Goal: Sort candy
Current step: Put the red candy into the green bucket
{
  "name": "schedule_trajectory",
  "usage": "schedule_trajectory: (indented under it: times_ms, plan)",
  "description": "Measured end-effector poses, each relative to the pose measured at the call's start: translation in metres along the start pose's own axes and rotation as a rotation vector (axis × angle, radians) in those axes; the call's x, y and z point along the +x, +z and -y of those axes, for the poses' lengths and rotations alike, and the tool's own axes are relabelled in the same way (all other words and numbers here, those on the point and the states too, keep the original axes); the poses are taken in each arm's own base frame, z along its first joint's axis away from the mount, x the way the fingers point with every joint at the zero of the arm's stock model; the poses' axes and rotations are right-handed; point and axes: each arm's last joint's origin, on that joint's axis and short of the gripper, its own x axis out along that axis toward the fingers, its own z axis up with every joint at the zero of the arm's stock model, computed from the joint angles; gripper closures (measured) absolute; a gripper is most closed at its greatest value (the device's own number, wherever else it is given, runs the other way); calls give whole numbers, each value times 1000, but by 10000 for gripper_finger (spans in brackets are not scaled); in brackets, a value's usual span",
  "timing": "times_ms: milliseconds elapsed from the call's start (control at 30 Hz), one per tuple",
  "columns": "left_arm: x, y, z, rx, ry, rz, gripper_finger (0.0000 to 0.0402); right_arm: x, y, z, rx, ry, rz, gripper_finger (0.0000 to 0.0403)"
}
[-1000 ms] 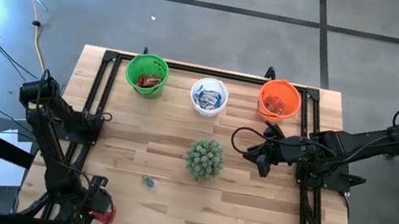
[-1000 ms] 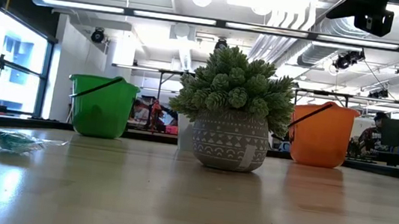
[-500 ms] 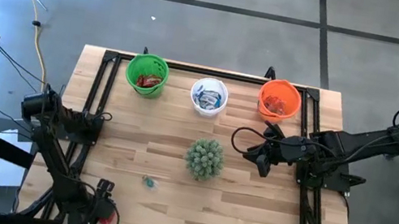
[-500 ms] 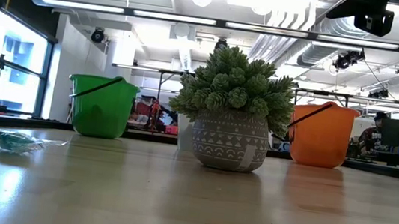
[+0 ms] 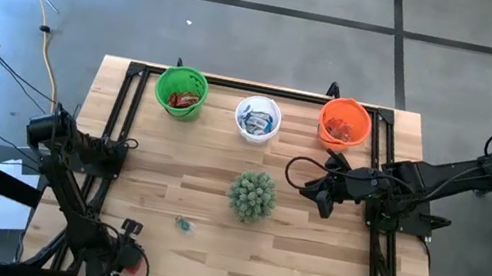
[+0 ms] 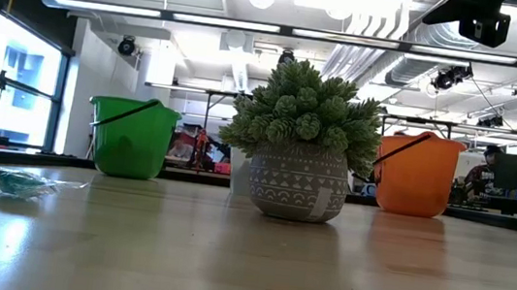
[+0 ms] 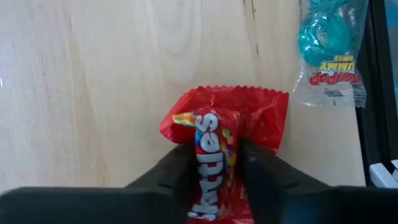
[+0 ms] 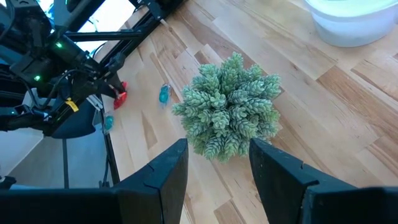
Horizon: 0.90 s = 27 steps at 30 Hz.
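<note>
My left claw (image 7: 214, 171): down at the near left corner of the table (image 5: 325, 264), its 2 fingers (image 7: 171, 171) pressed on either side of a red candy packet (image 7: 227, 134); the packet is pinched into a ridge between them, so I am grasping it.
Red candy packet: lying on the wood with its crimped far edge fanned out past my fingertips; the colourful printed strip runs straight between my fingers.
Teal candy by my claw (image 7: 329, 53): a clear wrapper with a teal ring sweet inside, just beside the red packet, apart from it, close to the black frame rail at the table edge.
Teal candy on the open wood (image 5: 180, 222): 1 loose piece farther in from my left claw, between it and the plant.
Plant (image 5: 252, 195): a spiky green ball in a patterned pot, upright at mid-table.
My right claw (image 8: 217, 168): hovering above the table on the right side, near the plant, fingers spread apart with nothing between them.
Green cup (image 5: 181, 92): far edge, left, with red wrappers inside.
White cup (image 5: 257, 120): far edge, middle, with blue-and-white wrappers inside.
Orange cup (image 5: 344, 123): far edge, right, with reddish wrappers inside.
</note>
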Motion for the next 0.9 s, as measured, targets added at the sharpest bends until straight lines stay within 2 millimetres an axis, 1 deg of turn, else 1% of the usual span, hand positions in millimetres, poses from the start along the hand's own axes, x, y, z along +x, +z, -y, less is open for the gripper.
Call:
schedule_trajectory:
  times_ms: [100,167,267,400,500,600,700,800,900]
  plan:
    - [0,2,-1,-7,1,4,341,0,0,0,0,0,0,237]
    - [0,4,-3,-17,0,5,366,0,0,0,0,0,0,237]
    - [1,8,-6,-39,-9,1,384,0,0,0,0,0,0,237]
    - [-1,14,-11,-71,-22,1,382,0,0,0,0,0,0,237]
    - [-7,22,-20,-105,-20,32,376,0,0,0,0,0,0,237]
    - [-14,29,-34,-146,37,77,375,0,0,0,0,0,0,237]
    - [-27,41,-47,-201,51,146,375,0,0,0,0,0,0,237]
    - [-37,53,-64,-270,69,195,375,0,0,0,0,0,0,237]
    - [-52,65,-83,-351,75,276,375,0,0,0,0,0,0,237]
